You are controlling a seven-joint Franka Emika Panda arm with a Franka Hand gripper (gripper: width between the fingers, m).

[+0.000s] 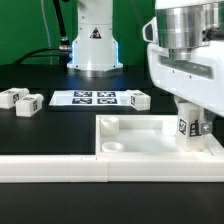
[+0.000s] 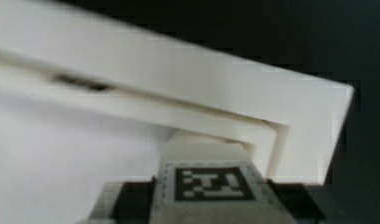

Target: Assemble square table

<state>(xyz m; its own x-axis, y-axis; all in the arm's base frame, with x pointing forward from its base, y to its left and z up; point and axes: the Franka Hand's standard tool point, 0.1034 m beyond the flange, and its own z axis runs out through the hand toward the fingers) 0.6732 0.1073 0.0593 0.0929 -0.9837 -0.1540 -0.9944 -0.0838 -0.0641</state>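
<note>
Currently the tool [image 1: 192,120] is pinching a short chunky white tagged leg [image 1: 186,126] between its two fingers, with a black-white tag facing the exterior camera. In the wrist view the same leg [image 2: 208,180] sits between the dark fingers [image 2: 126,203], tag up, just beside an inner corner of the raised rim [image 2: 285,105]. The leg is held upright over the white plastic square top [image 1: 150,140], at that top's end toward the exterior view's right; cannot tell if it touches the floor of the top. A round corner socket [image 1: 112,147] shows at the top's opposite near corner. The top lies on the black tabletop [image 1: 45,130], up against the long white bar-shaped fence [image 1: 60,168] in front. Behind it lies the marker board [image 1: 90,98], flat. Two loose white tagged legs [image 1: 10,98] [image 1: 28,103] lie toward the exterior view's left, and a third loose leg [image 1: 136,98] lies just beside the marker board's other end. The white arm base [image 1: 95,45] stands at the back.
</note>
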